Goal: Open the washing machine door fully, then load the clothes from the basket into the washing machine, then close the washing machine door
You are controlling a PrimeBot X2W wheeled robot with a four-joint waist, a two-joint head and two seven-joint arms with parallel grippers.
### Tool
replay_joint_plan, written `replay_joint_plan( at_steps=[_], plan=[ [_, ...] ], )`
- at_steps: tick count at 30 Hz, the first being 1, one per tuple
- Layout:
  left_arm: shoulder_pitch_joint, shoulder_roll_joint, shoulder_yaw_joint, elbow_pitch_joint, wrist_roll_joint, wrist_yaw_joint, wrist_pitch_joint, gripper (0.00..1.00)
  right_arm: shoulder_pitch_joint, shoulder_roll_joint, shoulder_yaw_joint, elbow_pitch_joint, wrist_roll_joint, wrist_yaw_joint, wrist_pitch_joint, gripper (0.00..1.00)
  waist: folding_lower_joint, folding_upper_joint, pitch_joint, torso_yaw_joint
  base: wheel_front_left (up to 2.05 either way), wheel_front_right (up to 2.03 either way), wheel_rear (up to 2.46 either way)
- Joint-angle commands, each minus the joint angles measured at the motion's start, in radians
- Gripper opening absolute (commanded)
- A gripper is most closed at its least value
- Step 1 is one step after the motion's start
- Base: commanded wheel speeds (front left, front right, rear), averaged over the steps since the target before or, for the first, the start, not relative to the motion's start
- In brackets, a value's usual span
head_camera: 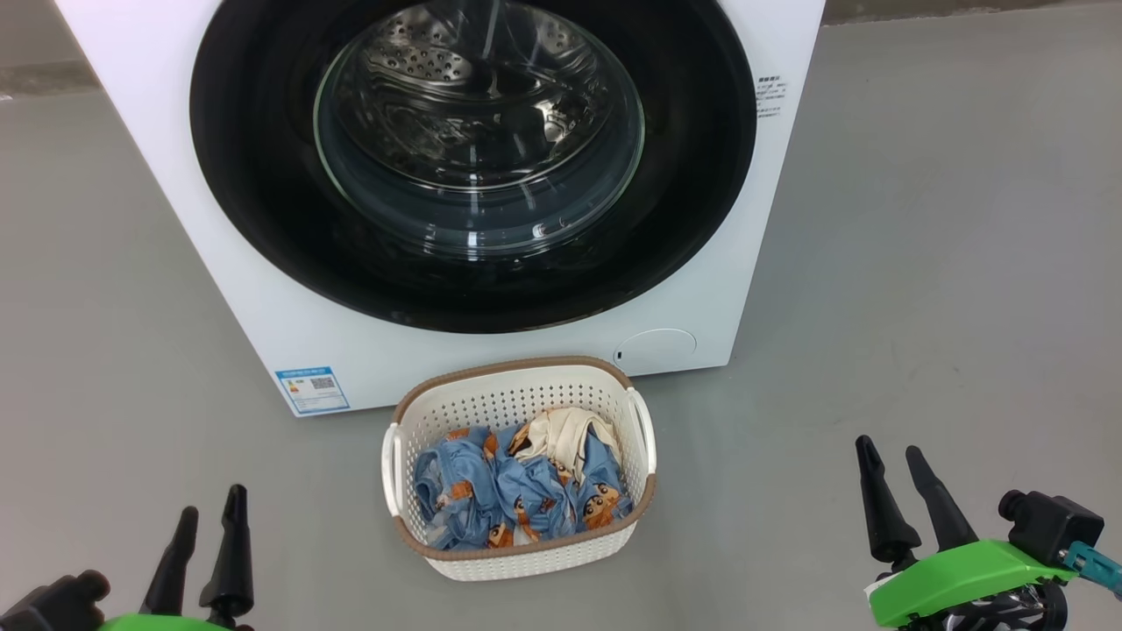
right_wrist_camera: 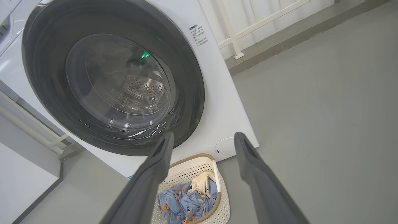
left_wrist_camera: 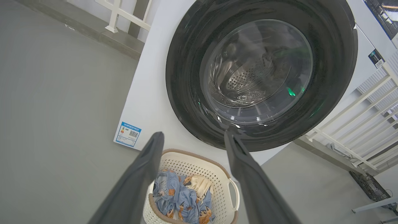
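The white washing machine (head_camera: 263,333) stands ahead on the floor. Its door (head_camera: 263,175), a wide glossy black rim around a clear glass bowl, lies flat against the front, closed. The steel drum shows through the glass. In front stands the cream basket (head_camera: 526,386) holding the clothes (head_camera: 517,495), blue printed pieces and one cream piece. My left gripper (head_camera: 210,510) is open at the lower left, well left of the basket. At the lower right my right gripper (head_camera: 891,449) is open, to the basket's right. Both hang empty above the floor.
Grey floor (head_camera: 920,263) lies on both sides of the machine and basket. A blue label sticker (head_camera: 312,389) and a round cover (head_camera: 656,349) sit low on the machine's front. White railings (left_wrist_camera: 351,124) stand beside and behind the machine.
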Motion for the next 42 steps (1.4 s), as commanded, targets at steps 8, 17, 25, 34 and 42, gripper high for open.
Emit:
replay_joint_plan(
  at_steps=[8, 17, 25, 34, 42],
  plan=[
    [-0.026, 0.046, 0.023, -0.032, 0.102, -0.003, -0.037, 1.0, -0.046, -0.004, 0.01, -0.04, -0.131, -0.001, -0.037, 1.0, -0.0001, 0.0, 0.002, 0.001, 0.0, 0.0, 0.0],
    [-0.024, 0.062, 0.014, -0.025, 0.193, -0.003, -0.064, 1.0, -0.05, -0.005, 0.011, -0.034, -0.242, -0.001, -0.064, 1.0, -0.0001, 0.0, 0.0, 0.002, 0.0, 0.0, 0.0],
    [-0.027, 0.077, 0.009, -0.016, 0.269, -0.004, -0.088, 1.0, -0.059, -0.006, 0.013, -0.035, -0.34, -0.001, -0.087, 1.0, -0.0001, 0.0, 0.0, 0.002, 0.0, 0.0, 0.0],
    [-0.036, 0.094, 0.004, -0.004, 0.356, -0.004, -0.114, 1.0, -0.071, -0.007, 0.008, -0.041, -0.446, -0.001, -0.113, 1.0, -0.0001, 0.0, 0.0, 0.004, 0.0, 0.0, 0.0],
    [-0.04, 0.096, 0.021, 0.006, 0.415, -0.004, -0.135, 1.0, -0.077, -0.008, -0.018, -0.019, -0.488, -0.001, -0.134, 1.0, -0.0001, 0.0, 0.001, 0.006, 0.0, 0.0, 0.0]
  ],
)
